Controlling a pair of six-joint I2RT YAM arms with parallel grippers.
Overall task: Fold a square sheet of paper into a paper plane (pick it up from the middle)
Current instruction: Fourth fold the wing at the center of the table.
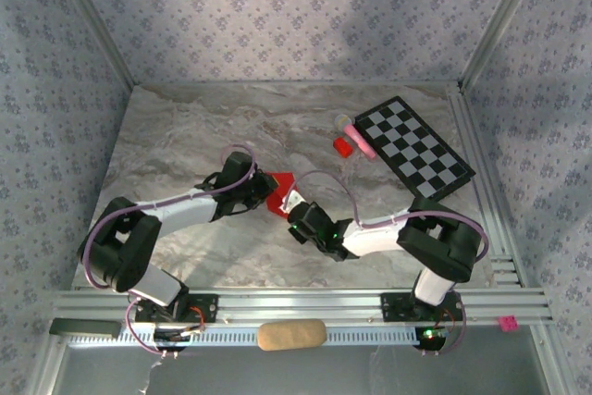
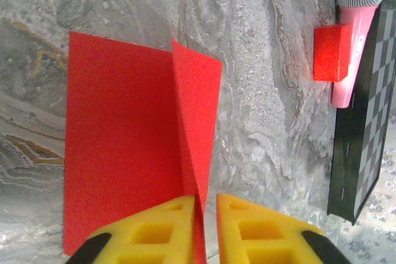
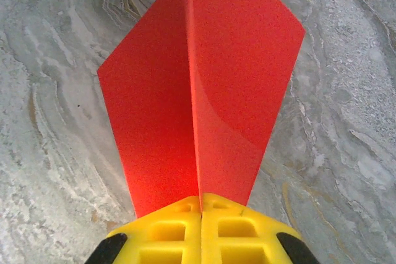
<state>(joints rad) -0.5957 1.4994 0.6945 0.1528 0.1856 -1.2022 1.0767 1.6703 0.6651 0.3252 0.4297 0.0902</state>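
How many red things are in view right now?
2. The red paper is mid-table, between the left arm and right arm; the small red block lies back right, beside the pink microphone by the checkerboard. The arms could hide more.

A grey-veined marble desk (image 1: 185,145), walled in by patterned panels, carries a small cluster at its far right corner: a black-and-white chessboard (image 1: 413,147) lying flat and askew, a pink toy microphone (image 1: 359,141) stretched along the board's near-left edge, and a small red block (image 1: 344,146) pressed against the microphone's handle. Near the desk's middle is a creased red paper sheet (image 1: 280,193), well apart from the cluster; whether it rests on the surface cannot be told.
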